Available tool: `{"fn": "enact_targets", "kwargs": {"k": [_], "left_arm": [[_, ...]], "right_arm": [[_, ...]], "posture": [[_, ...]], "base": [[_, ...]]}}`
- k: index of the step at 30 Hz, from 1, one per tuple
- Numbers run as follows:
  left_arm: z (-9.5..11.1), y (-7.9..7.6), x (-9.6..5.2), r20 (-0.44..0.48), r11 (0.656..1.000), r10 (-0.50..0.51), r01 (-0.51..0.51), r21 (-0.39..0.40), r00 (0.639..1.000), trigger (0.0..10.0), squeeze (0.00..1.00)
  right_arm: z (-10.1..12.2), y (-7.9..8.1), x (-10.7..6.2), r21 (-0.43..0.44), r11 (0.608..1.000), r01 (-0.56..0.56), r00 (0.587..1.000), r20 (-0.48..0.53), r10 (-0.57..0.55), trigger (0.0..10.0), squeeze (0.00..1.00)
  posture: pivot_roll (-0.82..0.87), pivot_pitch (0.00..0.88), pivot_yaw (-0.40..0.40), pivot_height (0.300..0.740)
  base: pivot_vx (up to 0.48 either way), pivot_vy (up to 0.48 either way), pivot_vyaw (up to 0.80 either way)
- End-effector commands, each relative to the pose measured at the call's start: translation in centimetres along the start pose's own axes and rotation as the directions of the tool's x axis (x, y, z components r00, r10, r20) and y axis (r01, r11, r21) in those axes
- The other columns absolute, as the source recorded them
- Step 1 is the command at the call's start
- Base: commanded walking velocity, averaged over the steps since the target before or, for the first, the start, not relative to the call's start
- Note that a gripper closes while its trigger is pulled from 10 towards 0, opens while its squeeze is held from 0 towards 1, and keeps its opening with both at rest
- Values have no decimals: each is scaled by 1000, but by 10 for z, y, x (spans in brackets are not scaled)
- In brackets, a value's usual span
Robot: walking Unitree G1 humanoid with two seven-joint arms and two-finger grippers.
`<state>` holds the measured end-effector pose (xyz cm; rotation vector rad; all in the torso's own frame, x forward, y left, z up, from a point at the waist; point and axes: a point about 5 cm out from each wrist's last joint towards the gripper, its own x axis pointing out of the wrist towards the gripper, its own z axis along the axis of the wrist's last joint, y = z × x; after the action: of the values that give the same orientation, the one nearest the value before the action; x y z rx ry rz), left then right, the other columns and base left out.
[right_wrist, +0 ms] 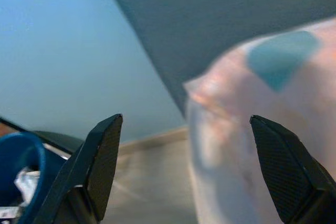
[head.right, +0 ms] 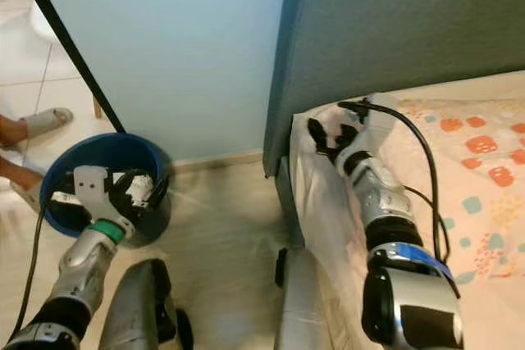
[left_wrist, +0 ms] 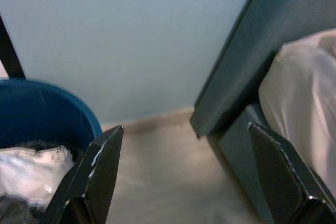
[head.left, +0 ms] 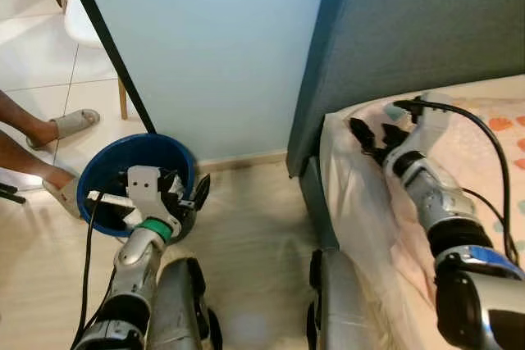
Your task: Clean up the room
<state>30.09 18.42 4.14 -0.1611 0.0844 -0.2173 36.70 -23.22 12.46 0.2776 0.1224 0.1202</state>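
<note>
A blue round bin [head.left: 98,161] stands on the floor by the pale blue wall, with crumpled white plastic and dark scraps [left_wrist: 29,166] inside. My left gripper [head.left: 187,190] hovers at the bin's right rim, open, with nothing between its fingers [left_wrist: 100,166]. My right gripper [head.left: 371,130] reaches over the near corner of the bed [head.left: 492,112], just above the pale sheet [head.left: 361,202], and is also open and empty; the right wrist view looks past its fingers [right_wrist: 102,156] at the sheet corner and the floor.
A dark teal headboard [head.left: 410,30] rises behind the bed. A person's feet in pale sandals [head.left: 70,125] stand left of the bin. A slanted black pole [head.left: 107,47] and a wooden chair leg [head.left: 122,102] lie behind it. Beige floor [head.left: 246,235] separates bin and bed.
</note>
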Motion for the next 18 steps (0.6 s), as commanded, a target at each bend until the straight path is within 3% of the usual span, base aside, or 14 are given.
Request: {"fn": "enact_targets", "kwargs": {"k": [1, 5, 18], "left_arm": [[-12, -1, -6, -51, 1000, 5, -5, -4, 999, 10000, 0], [-20, 3, -11, -74, 998, 39, -43, -43, 996, 10000, 0], [-11, 1, -5, -38, 998, -32, 30, -50, 999, 10000, 0]], "right_arm": [[-14, -4, -5, 5, 1000, 24, 999, -41, -24, 10000, 0], [-49, -8, -17, 31, 998, 51, 993, -109, -48, 10000, 0], [-64, -4, -20, 52, 997, 59, 989, -136, -51, 10000, 0]], "posture": [[-111, 55, 42, 615], [-102, 45, 37, 635], [-101, 26, 35, 680]], "base": [[0, 0, 0], [0, 0, 0], [0, 0, 0]]}}
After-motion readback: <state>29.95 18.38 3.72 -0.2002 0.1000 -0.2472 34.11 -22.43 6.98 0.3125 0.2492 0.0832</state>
